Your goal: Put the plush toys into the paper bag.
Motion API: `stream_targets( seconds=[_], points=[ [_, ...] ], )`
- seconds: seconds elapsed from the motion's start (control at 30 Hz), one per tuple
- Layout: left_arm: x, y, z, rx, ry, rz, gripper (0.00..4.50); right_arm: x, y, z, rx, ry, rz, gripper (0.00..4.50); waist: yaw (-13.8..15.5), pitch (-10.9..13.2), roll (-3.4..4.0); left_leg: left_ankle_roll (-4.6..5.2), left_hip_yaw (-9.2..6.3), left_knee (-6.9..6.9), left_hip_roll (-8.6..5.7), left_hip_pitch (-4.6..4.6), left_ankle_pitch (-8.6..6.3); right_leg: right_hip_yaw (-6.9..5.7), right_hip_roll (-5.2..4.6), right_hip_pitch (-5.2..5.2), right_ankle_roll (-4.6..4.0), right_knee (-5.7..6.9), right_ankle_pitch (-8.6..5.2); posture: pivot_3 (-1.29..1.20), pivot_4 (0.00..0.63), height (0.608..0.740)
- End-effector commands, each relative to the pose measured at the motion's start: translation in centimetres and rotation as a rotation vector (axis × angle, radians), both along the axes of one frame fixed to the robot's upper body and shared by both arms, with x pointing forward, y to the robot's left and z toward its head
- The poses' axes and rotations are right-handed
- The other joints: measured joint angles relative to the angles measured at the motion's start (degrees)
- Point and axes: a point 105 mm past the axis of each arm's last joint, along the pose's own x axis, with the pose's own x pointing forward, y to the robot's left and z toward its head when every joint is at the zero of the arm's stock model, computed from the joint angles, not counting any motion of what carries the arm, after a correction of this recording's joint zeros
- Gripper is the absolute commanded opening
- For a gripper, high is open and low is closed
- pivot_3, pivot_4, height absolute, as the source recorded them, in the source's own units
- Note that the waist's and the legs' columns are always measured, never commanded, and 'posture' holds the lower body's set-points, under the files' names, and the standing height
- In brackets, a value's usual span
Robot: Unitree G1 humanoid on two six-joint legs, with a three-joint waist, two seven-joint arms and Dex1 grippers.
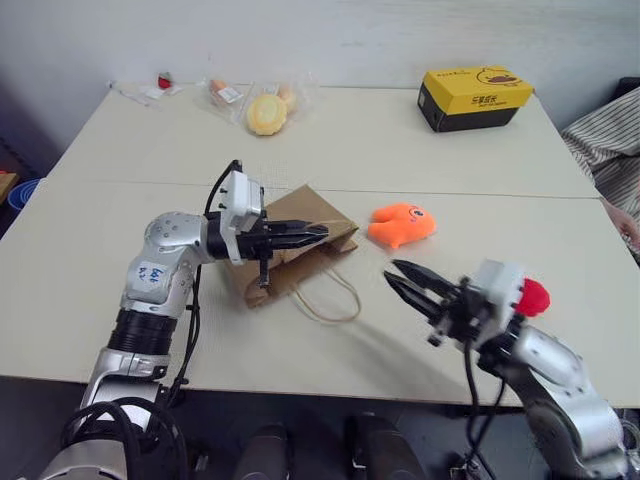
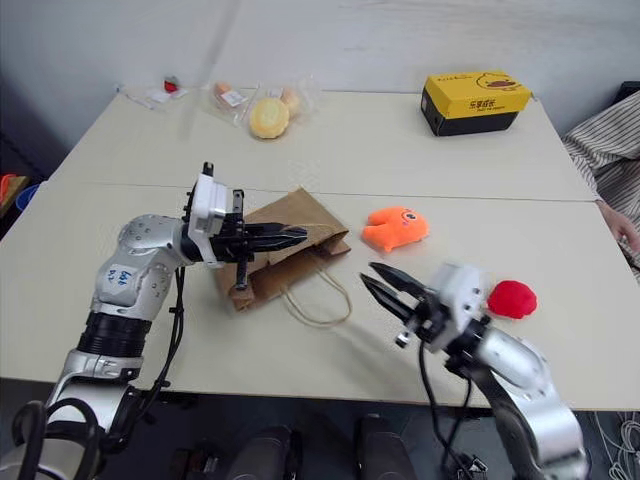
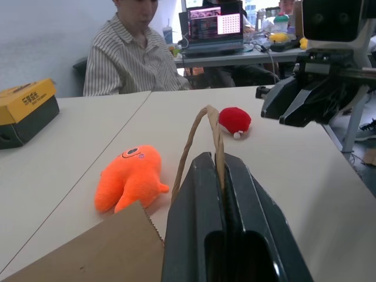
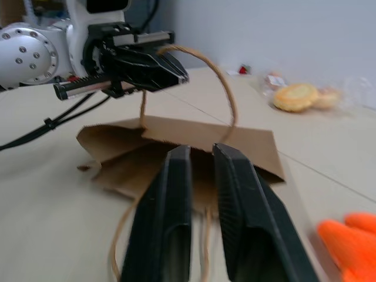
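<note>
Two plush toys lie outside your flattened brown kraft paper bag [image 1: 300,240]: the orange creature [image 1: 401,224] just right of it, the round red one [image 2: 511,298] beyond your right pincer [image 2: 372,278], whose fingers look slightly parted. Your left pincer [image 1: 318,232] pinches a cord handle [image 3: 202,138].

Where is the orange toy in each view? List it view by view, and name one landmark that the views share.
Left eye: orange toy on the table, just right of the bag.
Right eye: same spot, right of the bag.
Left wrist: on the table just beyond the bag's edge.
Right wrist: partly cut off by the frame edge, nearer than the bag.
Shared landmark: the bag, beside the toy in all four.
</note>
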Motion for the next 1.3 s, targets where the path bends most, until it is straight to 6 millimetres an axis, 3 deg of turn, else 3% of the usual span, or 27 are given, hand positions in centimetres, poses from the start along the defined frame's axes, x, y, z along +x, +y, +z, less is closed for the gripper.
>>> stream_targets(
  seconds=[0.03, 0.13, 0.23, 0.37, 0.53, 0.73, 0.97, 1.3],
  points=[
    [-1.2, -0.6, 2.0, -0.064, 0.012, -0.033, 0.0, 1.6, 2.7, -1.0, -0.046, -0.007, 0.058, 0.05, 0.0, 0.0, 0.0, 0.0, 0.0, 0.01, 0.0, -0.04, 0.0, 0.0, 0.0, -0.02, 0.0, -0.01, 0.0, 0.0, 0.15, 0.74],
    [-1.3, -1.0, 2.9, -0.096, -0.017, -0.01, 0.0, 2.6, 4.1, -0.5, -0.018, -0.036, 0.072, 0.05, 0.1, 0.0, 0.01, 0.0, -0.05, 0.01, -0.01, -0.13, 0.0, -0.03, -0.01, -0.07, 0.0, 0.02, 0.0, 0.0, 0.15, 0.74],
    [-2.4, -1.4, 3.3, -0.126, 0.021, -0.045, 0.0, 2.7, 5.3, -1.4, -0.067, -0.04, 0.109, 0.05, 0.1, 0.0, 0.01, 0.0, -0.05, 0.01, -0.01, -0.17, -0.01, -0.03, -0.02, -0.06, 0.02, 0.04, 0.01, 0.0, 0.15, 0.74],
    [-3.7, -1.8, 3.1, -0.163, 0.089, -0.078, 0.0, 4.3, 5.7, -2.7, -0.1, -0.001, 0.058, 0.05, -0.1, 0.0, 0.01, 0.0, -0.05, -0.01, 0.0, -0.17, -0.03, -0.02, -0.02, -0.06, 0.04, 0.03, 0.02, 0.0, 0.15, 0.74],
    [-4.3, -2.0, 3.8, -0.236, 0.148, -0.094, 0.0, 5.9, 6.2, -3.8, -0.134, 0.038, 0.009, 0.05, -0.2, 0.0, 0.02, -0.01, -0.04, 0.03, 0.0, -0.13, -0.02, -0.01, -0.02, -0.07, 0.04, -0.04, 0.02, 0.0, 0.15, 0.74],
    [-4.1, -2.4, 4.1, -0.272, 0.175, -0.088, 0.0, 6.1, 7.7, -5.7, -0.184, 0.091, 0.053, 0.05, -0.3, 0.0, 0.02, -0.03, -0.03, 0.0, -0.01, -0.12, -0.02, -0.01, -0.02, -0.07, 0.04, -0.01, 0.02, 0.0, 0.15, 0.74],
    [-4.0, -1.4, 5.9, -0.382, 0.202, -0.101, 0.0, 6.3, 6.6, -8.8, -0.281, 0.167, 0.024, 0.05, -0.3, 0.0, 0.02, -0.03, -0.04, 0.0, -0.01, -0.13, -0.02, -0.02, -0.02, -0.07, 0.03, -0.04, 0.02, 0.0, 0.15, 0.74],
    [-3.3, 0.6, 8.2, -0.49, 0.249, -0.099, 0.0, 6.2, 4.9, -10.5, -0.339, 0.176, -0.022, 0.05, 0.0, 0.0, 0.02, -0.05, -0.05, 0.01, -0.01, -0.08, -0.03, -0.03, -0.02, 0.0, 0.04, -0.07, 0.02, 0.0, 0.15, 0.74]
  ],
)
